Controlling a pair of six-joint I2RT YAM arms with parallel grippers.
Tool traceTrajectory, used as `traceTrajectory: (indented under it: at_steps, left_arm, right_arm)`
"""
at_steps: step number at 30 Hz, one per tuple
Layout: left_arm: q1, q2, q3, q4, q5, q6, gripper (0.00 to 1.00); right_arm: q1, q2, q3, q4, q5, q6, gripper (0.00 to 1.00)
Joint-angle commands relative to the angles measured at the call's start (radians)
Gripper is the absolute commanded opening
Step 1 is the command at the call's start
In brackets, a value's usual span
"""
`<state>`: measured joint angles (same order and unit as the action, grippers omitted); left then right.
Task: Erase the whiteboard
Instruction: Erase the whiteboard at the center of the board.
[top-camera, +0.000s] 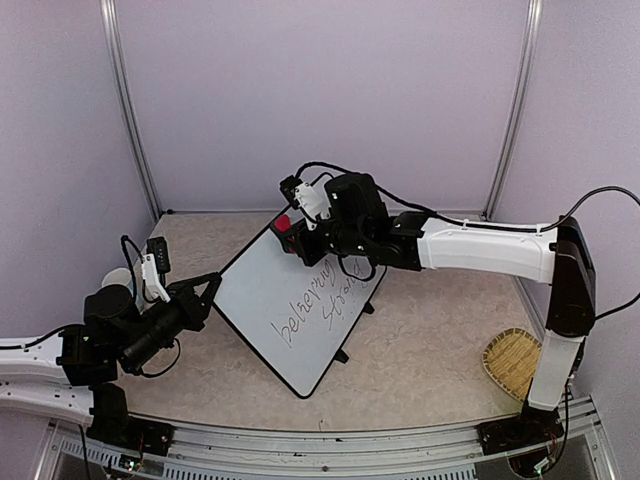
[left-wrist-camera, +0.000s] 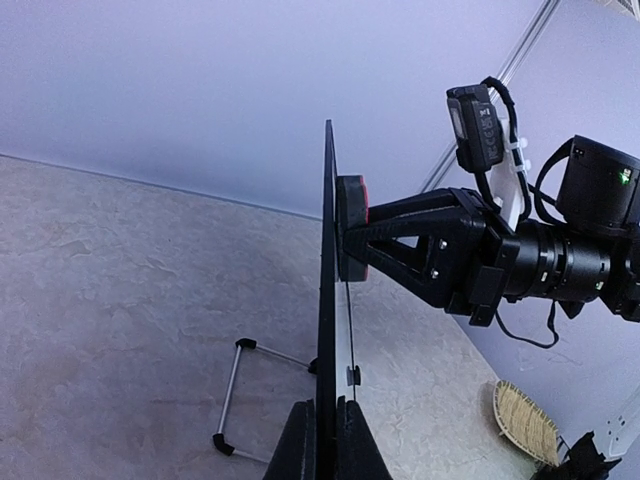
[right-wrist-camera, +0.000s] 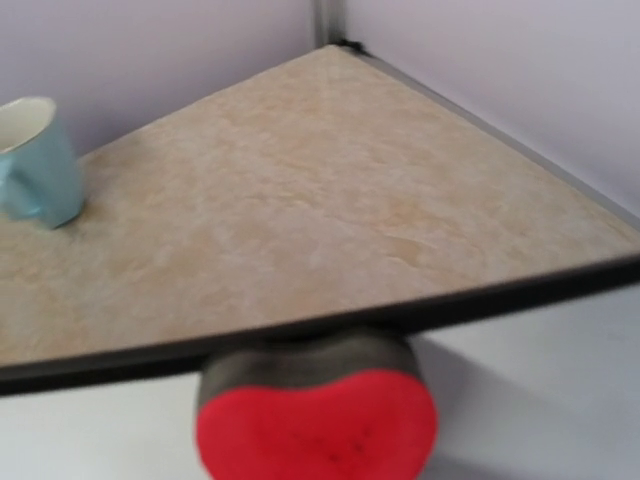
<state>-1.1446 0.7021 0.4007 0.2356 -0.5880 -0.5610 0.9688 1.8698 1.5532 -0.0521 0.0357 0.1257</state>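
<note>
The whiteboard (top-camera: 262, 300) stands tilted in the middle of the table, with black handwriting (top-camera: 322, 305) on its lower right half. My left gripper (top-camera: 212, 289) is shut on its left edge; in the left wrist view the board (left-wrist-camera: 328, 300) is edge-on between my fingertips (left-wrist-camera: 328, 442). My right gripper (top-camera: 297, 240) is shut on a red heart-shaped eraser (top-camera: 283, 223), which is pressed against the board's upper left edge. The eraser (right-wrist-camera: 315, 425) fills the lower middle of the right wrist view, against the board's black frame (right-wrist-camera: 520, 292). My right fingers are hidden there.
A light blue cup (right-wrist-camera: 35, 160) stands on the table behind the board. A woven basket (top-camera: 512, 362) lies near the right arm's base. The board's wire foot (left-wrist-camera: 235, 395) rests on the table behind it. Purple walls enclose the table.
</note>
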Motion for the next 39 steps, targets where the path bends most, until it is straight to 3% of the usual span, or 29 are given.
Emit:
traceTrajectory:
  at_steps: [1,20,39]
  left_arm:
    - [-0.033,0.018,-0.017,-0.087,0.175,0.046,0.00]
    - [-0.033,0.024,-0.005,-0.093,0.180,0.046,0.00]
    - [-0.033,-0.032,0.082,-0.260,0.197,0.080,0.00]
  right_arm:
    - [0.066,0.023,-0.005,-0.029,-0.087,-0.063,0.16]
    - [0.142,0.098,0.124,-0.243,0.212,-0.175,0.16]
    - [0.029,0.118,0.204,-0.329,0.205,-0.197,0.16]
